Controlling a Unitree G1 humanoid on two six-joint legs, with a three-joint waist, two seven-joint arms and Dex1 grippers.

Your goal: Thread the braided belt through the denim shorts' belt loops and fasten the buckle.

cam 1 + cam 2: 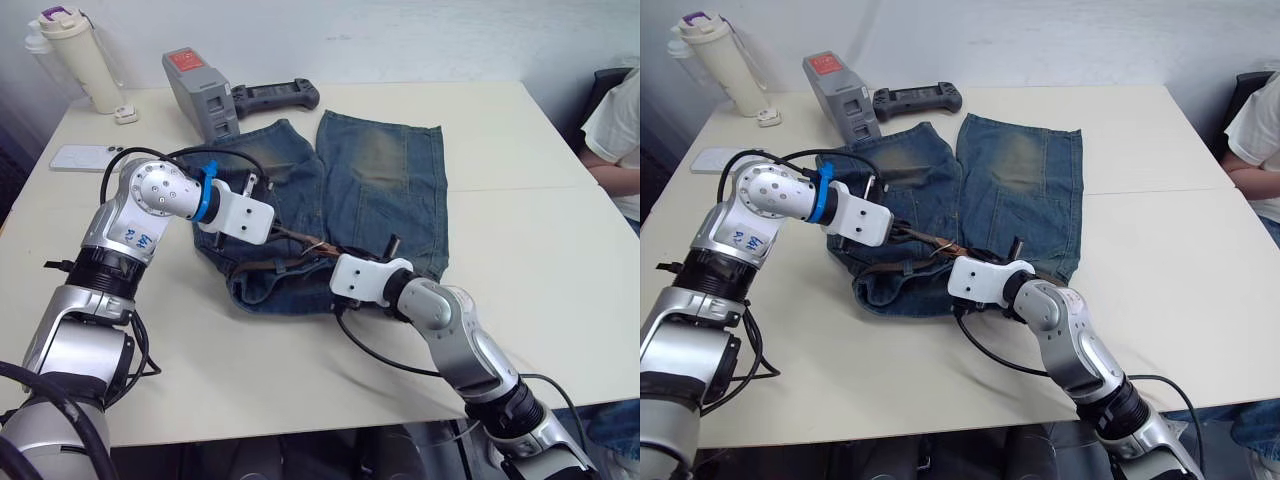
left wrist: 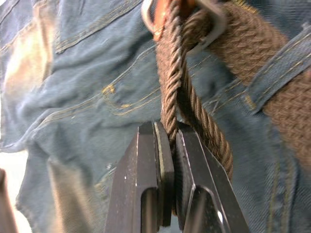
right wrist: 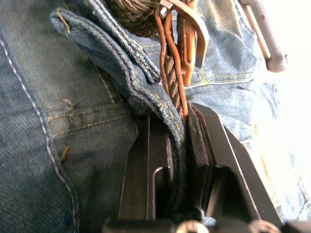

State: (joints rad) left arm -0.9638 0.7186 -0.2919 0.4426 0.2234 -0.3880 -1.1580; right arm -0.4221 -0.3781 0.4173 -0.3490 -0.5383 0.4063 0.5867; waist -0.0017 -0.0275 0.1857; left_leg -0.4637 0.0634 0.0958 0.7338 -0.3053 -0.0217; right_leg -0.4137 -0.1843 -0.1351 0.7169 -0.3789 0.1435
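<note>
Denim shorts (image 1: 365, 175) lie flat mid-desk (image 1: 520, 230), waistband toward the robot. The left gripper (image 2: 167, 133) is clenched on the braided belt (image 2: 170, 87) just below the silver buckle (image 2: 214, 22), at the waistband's nine o'clock side. The right gripper (image 3: 180, 131) pinches waistband denim and belt together.

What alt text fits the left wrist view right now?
The left end effector is shut on the braided belt, pinching it edge-on over the denim shorts. Above, the belt runs through the silver buckle and under a belt loop.
</note>
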